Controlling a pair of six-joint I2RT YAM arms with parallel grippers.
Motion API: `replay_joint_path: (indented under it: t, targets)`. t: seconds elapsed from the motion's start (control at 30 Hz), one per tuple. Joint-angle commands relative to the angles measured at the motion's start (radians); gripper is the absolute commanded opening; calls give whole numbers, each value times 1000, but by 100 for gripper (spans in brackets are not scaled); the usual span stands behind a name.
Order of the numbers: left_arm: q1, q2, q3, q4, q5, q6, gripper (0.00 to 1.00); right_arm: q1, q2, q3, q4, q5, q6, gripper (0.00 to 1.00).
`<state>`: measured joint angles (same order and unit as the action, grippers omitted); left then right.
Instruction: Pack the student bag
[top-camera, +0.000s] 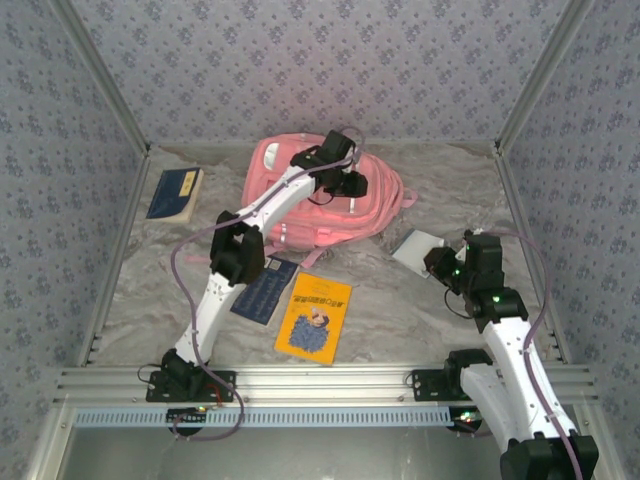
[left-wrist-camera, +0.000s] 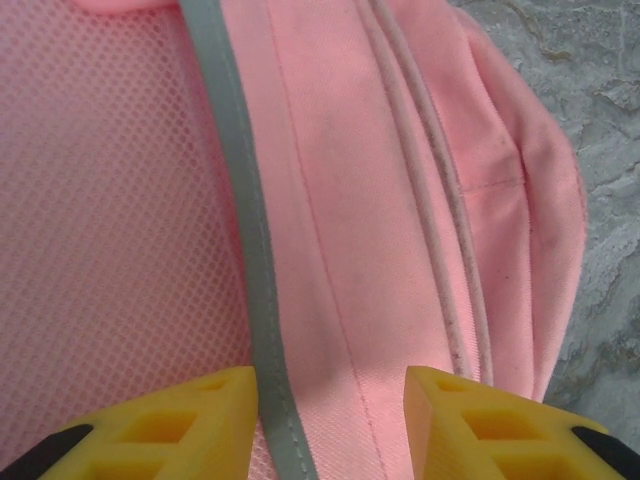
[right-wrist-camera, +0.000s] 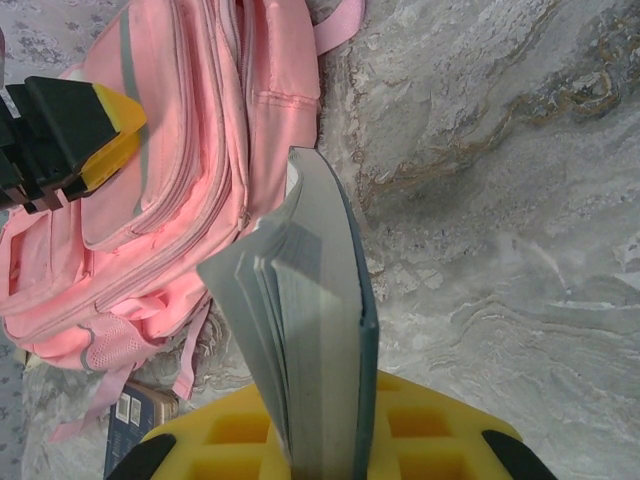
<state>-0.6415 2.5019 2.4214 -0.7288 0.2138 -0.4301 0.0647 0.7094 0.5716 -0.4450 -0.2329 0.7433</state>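
The student bag (top-camera: 290, 205) is a large pink backpack lying at the back middle of the table. My left gripper (top-camera: 348, 182) is down on its upper right part. In the left wrist view its yellow fingers (left-wrist-camera: 470, 415) straddle a strip of pink fabric and grey trim (left-wrist-camera: 262, 330) of the bag (left-wrist-camera: 340, 200), which fills the gap from pad to pad; the jaws are still part open around it. My right gripper (right-wrist-camera: 320, 425) is shut on a teal-covered book (right-wrist-camera: 335, 300), held on edge with its pages fanned, right of the bag (right-wrist-camera: 170, 200). From above, that book (top-camera: 416, 249) sits at the right gripper (top-camera: 440, 265).
A blue book (top-camera: 175, 193) lies at the back left. A dark blue booklet (top-camera: 265, 290) and a yellow book (top-camera: 314, 317) lie in front of the bag, beside the left arm. Patterned walls close the left, back and right sides.
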Motion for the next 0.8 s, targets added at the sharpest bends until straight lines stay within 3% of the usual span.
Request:
replay_joint_path:
  t: [0.0,0.2,0.47,0.77]
  targets:
    - [14,-51,-15,19,10,1,42,-6,-7,-12,44,-32,16,0]
    - [17,-43,-26,33,5,-1,43,-5,-6,-21,47,-41,19,0]
    - [16,-24,-22,87,116,-28,42,-6,14,-38,76,-58,27,0]
    - [-2,-8,-17,107,146,-33,32,-6,27,-53,95,-72,37,0]
